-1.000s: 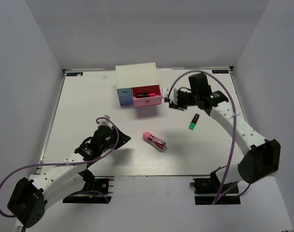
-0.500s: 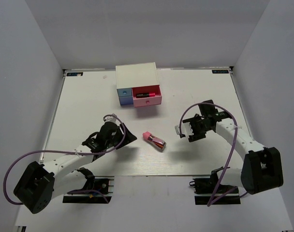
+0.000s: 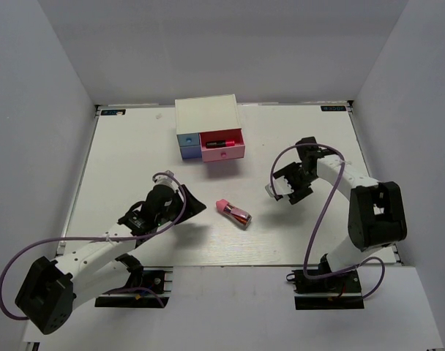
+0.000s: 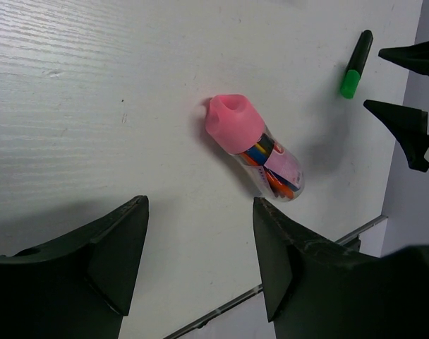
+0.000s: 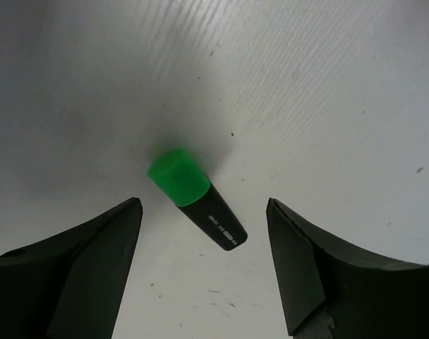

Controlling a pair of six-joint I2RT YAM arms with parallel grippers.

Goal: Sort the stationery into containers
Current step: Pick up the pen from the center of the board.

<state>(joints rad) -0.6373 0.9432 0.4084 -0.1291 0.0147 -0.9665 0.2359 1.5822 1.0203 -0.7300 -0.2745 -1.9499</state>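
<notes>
Hovering right claw point(image 5: 202, 206) spread wide, short black marker with green end point(image 5: 193, 194) flat on white bench point(image 5: 320, 85) between its jaws; left claw point(image 4: 199, 206) also spread, pink-capped tube point(image 4: 255, 147) just ahead of it

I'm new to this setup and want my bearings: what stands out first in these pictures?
The pink-capped tube lies on its side in the middle, just ahead of the open left hand. The open right hand hangs over the green-ended marker on the right. At the back, the pink drawer of the white cabinet stands open with a dark marker inside.
</notes>
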